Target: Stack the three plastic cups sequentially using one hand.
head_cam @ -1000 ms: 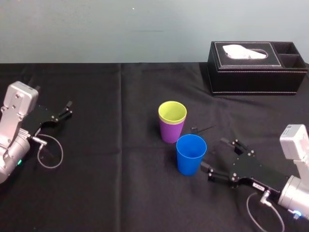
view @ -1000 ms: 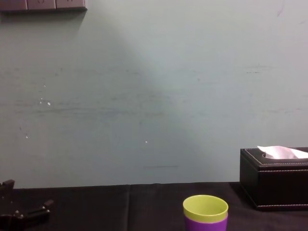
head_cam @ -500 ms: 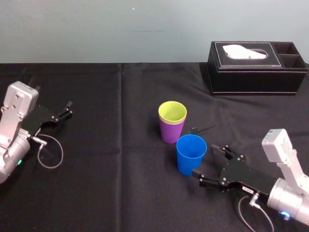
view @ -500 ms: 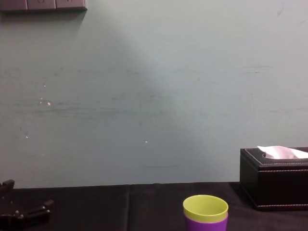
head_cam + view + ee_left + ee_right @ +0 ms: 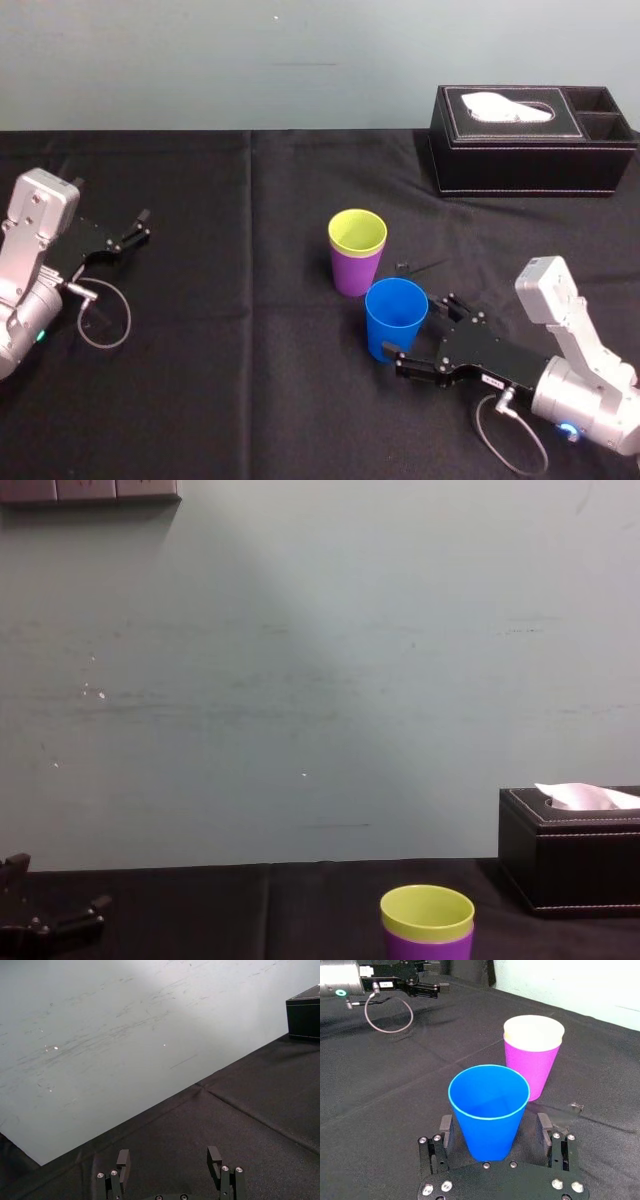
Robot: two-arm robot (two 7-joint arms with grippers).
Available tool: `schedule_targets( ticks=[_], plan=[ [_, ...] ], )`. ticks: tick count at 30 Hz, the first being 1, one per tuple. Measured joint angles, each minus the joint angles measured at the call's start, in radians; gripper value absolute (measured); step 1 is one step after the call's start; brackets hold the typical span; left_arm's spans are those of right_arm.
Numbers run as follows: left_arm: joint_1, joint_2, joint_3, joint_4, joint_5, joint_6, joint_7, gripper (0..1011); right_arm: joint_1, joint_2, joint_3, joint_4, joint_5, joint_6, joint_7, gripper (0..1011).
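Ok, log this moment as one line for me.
step: pre-grasp | right gripper: open, jaws flanking blue cup | yellow-green cup: nested in purple cup | left gripper: open, parked far left

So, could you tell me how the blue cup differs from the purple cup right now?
The blue cup is empty; the purple cup has the yellow-green cup nested inside. The blue cup stands between the jaws of the open right end effector, nearer the robot; the purple cup stands free behind it. Both are upright on the black cloth. The left end effector idles far left.
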Motion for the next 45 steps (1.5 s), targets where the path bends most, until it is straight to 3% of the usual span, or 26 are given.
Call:
schedule_targets(
  ticks=[11,21,32,45],
  plan=[
    [0.0,0.0,0.0,0.0,0.0,0.0,0.0,1011,0.044,-0.028,-0.026,0.037,-0.005,0.004,0.008,1004],
    [0.0,0.0,0.0,0.0,0.0,0.0,0.0,1011,0.044,-0.028,-0.026,0.038,-0.005,0.004,0.008,1004],
    [0.0,0.0,0.0,0.0,0.0,0.0,0.0,1011,0.043,-0.028,-0.025,0.037,-0.004,0.003,0.008,754],
    [0.0,0.0,0.0,0.0,0.0,0.0,0.0,1011,0.042,-0.027,-0.024,0.036,-0.004,0.003,0.008,716]
  ],
)
